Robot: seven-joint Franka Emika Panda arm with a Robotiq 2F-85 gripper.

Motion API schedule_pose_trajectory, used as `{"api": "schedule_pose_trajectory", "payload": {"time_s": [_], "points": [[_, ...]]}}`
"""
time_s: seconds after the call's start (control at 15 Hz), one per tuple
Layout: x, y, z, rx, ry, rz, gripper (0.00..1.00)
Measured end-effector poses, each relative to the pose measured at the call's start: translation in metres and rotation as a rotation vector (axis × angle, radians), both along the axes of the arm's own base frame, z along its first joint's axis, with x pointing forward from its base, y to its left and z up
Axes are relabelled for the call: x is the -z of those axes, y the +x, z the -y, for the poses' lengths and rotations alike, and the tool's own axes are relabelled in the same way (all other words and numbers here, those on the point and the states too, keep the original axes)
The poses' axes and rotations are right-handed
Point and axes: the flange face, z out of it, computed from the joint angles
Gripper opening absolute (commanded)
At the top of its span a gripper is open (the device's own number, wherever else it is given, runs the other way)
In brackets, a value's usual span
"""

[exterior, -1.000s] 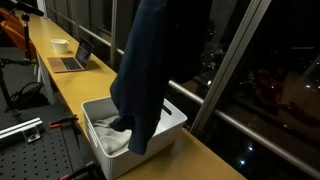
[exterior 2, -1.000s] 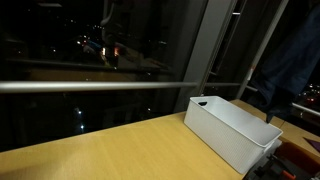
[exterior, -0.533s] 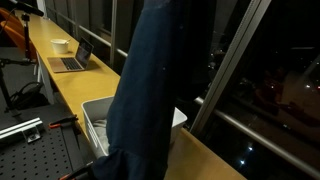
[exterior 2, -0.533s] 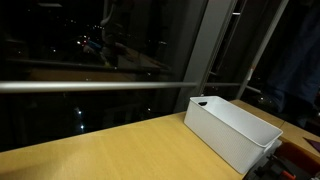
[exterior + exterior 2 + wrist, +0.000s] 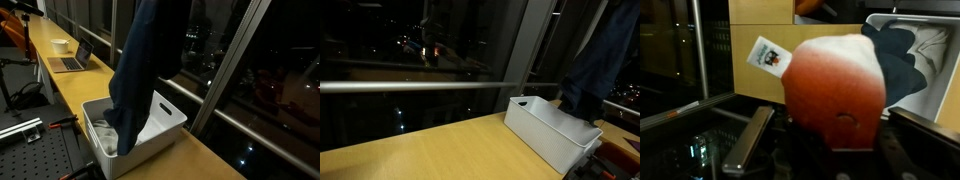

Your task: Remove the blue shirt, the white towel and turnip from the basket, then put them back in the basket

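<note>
Shirt hangs from above the frame in both exterior views, its lower end in the basket on the desk. The pincer lies above those frames, and whether it is clenched or released cannot be told.

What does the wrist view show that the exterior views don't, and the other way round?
Only the wrist view: a big red and white rounded thing, probably the turnip, right up against the lens, and a small printed tag sticking out from its side. Only in an exterior view: a laptop and a pale bowl further along the counter, and the blue shirt hanging full length from above the frame. Shared: the white basket with the shirt's lower end and white cloth, likely the white towel, inside.
</note>
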Motion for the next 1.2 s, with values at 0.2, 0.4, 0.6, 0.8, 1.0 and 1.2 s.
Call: {"api": "schedule_pose_trajectory", "payload": {"time_s": [0.2, 0.4, 0.6, 0.8, 1.0, 1.2], "points": [[0.015, 0.015, -0.019, -0.028, -0.013, -0.029, 0.03], [0.033, 0.03, -0.032, -0.045, -0.019, -0.062, 0.03], [0.049, 0.044, -0.037, -0.051, -0.024, -0.092, 0.03], [0.062, 0.054, -0.039, -0.052, -0.026, -0.116, 0.03], [0.073, 0.061, -0.036, -0.053, -0.011, -0.133, 0.03], [0.089, 0.071, -0.031, -0.064, 0.034, -0.159, 0.03]]}}
